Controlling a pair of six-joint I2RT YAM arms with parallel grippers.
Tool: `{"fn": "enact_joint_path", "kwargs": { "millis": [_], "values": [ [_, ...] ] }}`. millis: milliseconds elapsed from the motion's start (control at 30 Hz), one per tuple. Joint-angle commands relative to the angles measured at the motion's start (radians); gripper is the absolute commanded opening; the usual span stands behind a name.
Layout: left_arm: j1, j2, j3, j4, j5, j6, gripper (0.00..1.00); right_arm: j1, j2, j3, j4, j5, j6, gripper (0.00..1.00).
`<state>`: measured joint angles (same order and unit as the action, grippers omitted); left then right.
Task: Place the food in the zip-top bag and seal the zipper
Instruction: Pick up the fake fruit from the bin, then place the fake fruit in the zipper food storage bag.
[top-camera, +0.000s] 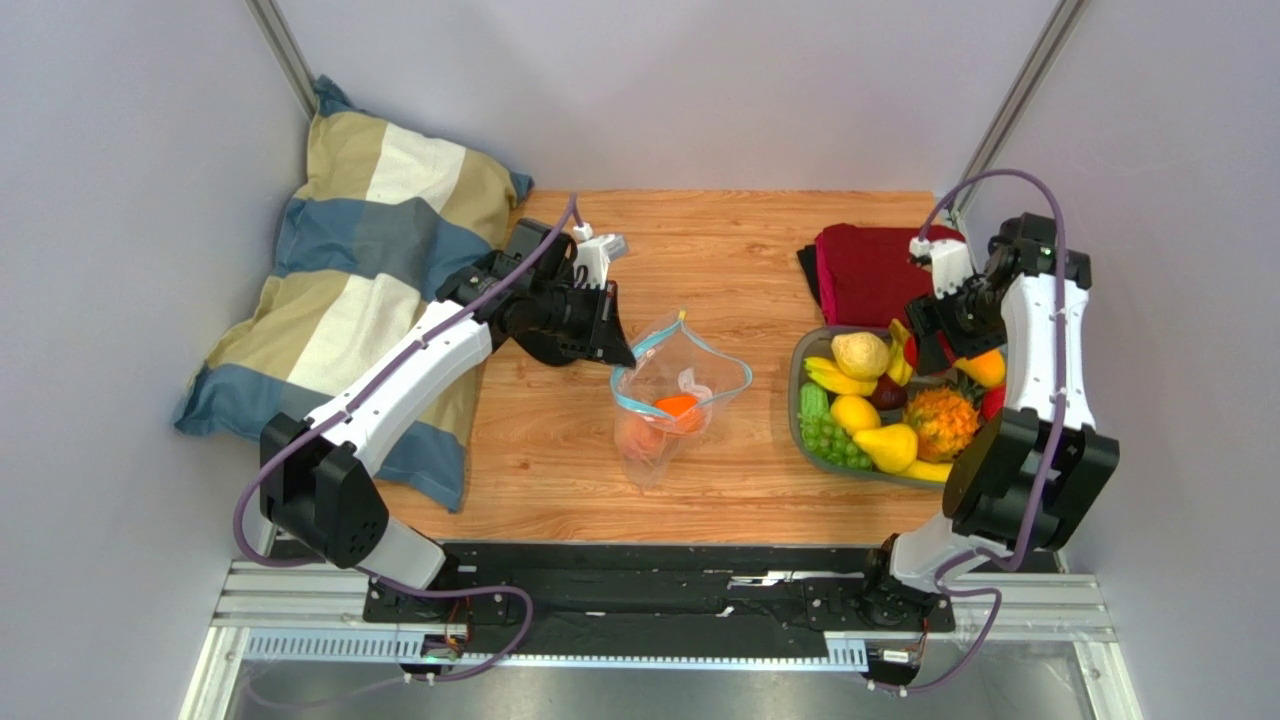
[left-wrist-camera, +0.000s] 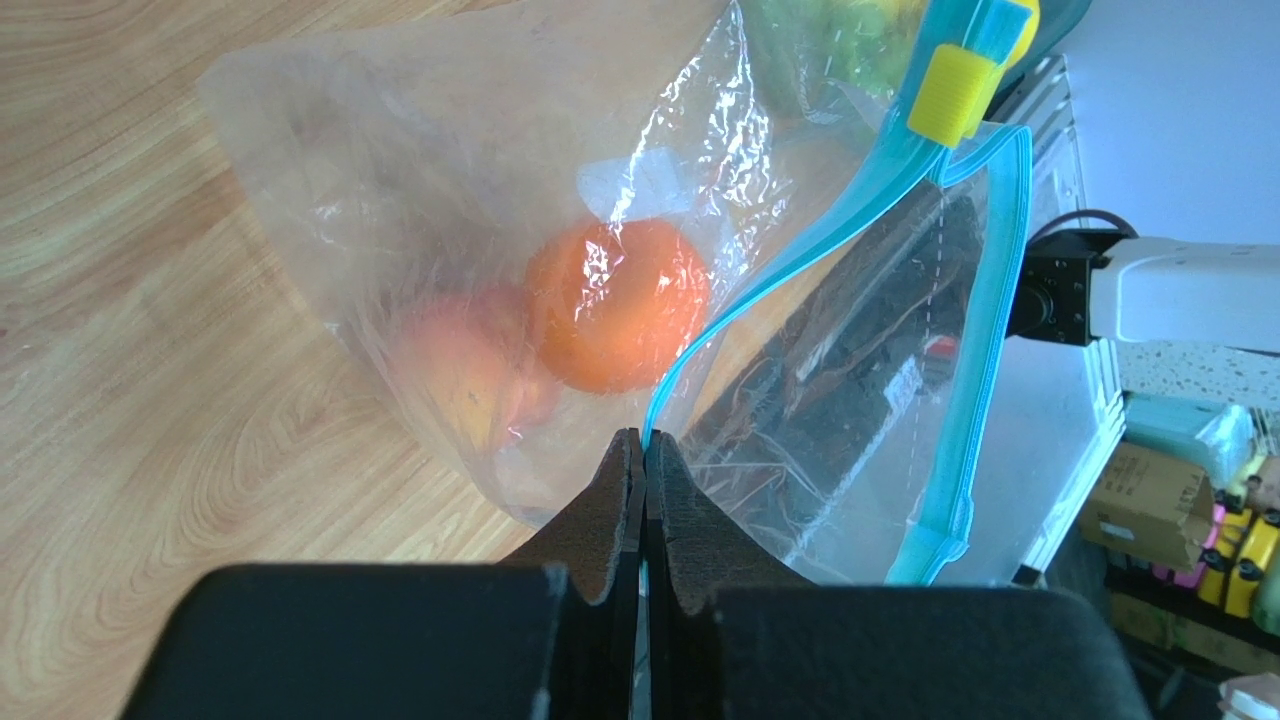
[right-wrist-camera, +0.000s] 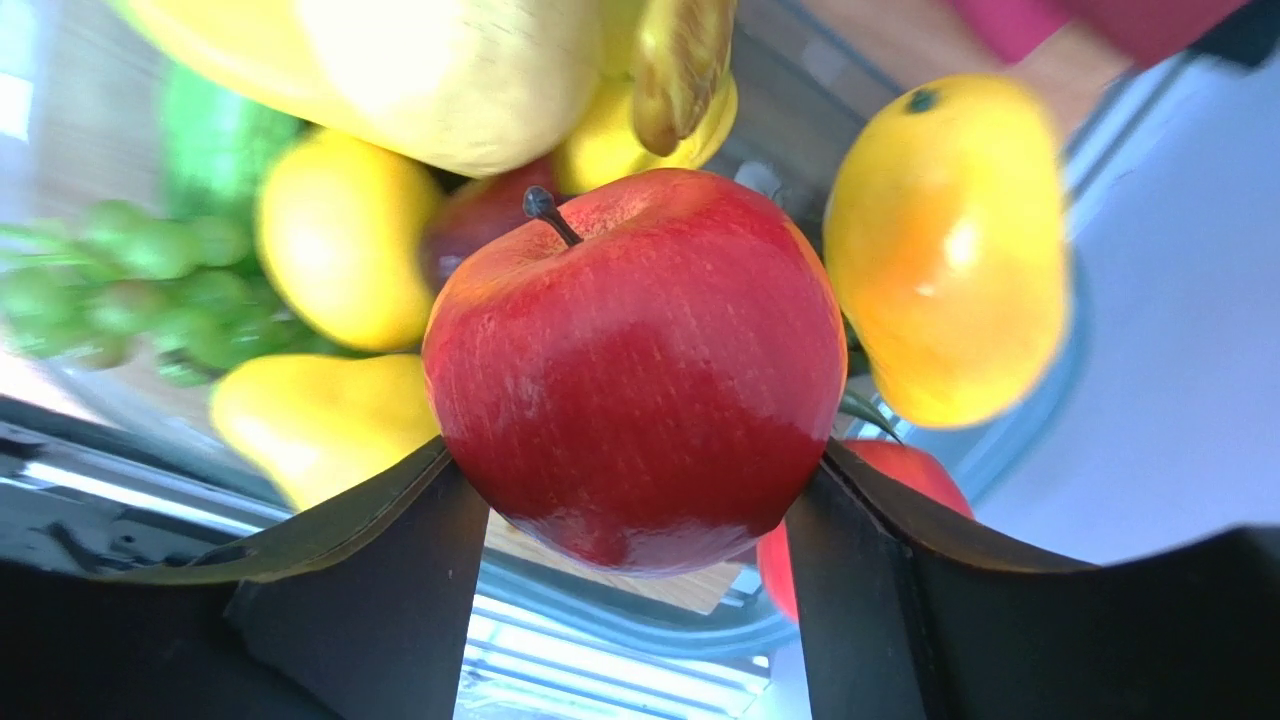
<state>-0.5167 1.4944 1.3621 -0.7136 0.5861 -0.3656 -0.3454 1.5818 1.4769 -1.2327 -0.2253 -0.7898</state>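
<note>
Plain wood table (top-camera: 721, 255). Right gripper (right-wrist-camera: 634, 473) clamped on red apple (right-wrist-camera: 631, 360), at tray (top-camera: 793, 393). Left gripper (left-wrist-camera: 643, 465) pinched shut on bag (left-wrist-camera: 376, 195) rim beside zipper (left-wrist-camera: 812, 255); orange (left-wrist-camera: 619, 305) inside. Hold your pinch firm, mouth wide; bring apple over centre, release low.

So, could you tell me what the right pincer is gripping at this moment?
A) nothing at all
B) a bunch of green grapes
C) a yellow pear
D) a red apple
D: the right wrist view shows the right pincer with a finger on each side of the red apple, while the yellow pear and green grapes lie loose behind it.
</note>
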Motion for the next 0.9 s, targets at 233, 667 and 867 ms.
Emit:
{"fn": "enact_joint_path", "kwargs": {
  "millis": [233,667,867],
  "values": [
    [0.003,-0.030,0.003,-0.007,0.014,0.037,0.00,0.230,-0.174,0.293,-0.156,-0.417,0.127,0.54],
    [0.006,0.006,0.063,-0.073,0.041,0.074,0.00,1.009,-0.217,0.195,0.084,-0.234,0.156,0.54],
    [0.007,0.000,0.060,-0.083,0.050,0.082,0.00,1.120,-0.165,0.180,0.117,-0.097,0.135,0.75]
  ]
}}
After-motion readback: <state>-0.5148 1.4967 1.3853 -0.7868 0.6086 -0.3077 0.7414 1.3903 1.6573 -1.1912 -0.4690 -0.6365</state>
